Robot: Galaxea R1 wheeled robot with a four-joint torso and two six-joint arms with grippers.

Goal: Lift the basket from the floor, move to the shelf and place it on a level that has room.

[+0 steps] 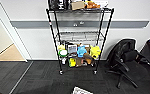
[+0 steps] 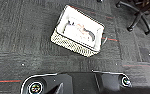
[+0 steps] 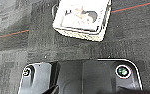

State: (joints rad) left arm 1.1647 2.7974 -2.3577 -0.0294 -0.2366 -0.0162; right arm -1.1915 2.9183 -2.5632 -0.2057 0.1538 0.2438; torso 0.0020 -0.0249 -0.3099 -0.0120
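The shelf [image 1: 79, 40] fills the upper middle of the head view, a tall black wire rack on small casters against the white wall, and it is the largest source of trouble: being on wheels, it would likely roll or rock if the load were pushed against a post instead of set down cleanly. Its top tier is crowded with boxes and its lower tiers are packed with coloured items, so only the level [image 1: 78, 37] second from the top looks to have room, and the gap above it appears tall and open, though a tilted carry could catch the wire edge. To the right of centre stands a black office chair [image 1: 123, 61], close beside the rack; its legs spread over the floor [image 1: 41, 75] and could foul the base on approach. The basket [image 2: 77, 31] sits upright on the dark carpet in the upper middle of the left wrist view, apart from both arms, with a corner of it at the bottom edge of the head view. It looks light and soft-walled, so a pinch on one rim might fold it or let it swing. Whether either gripper is open or closed cannot be told from these views
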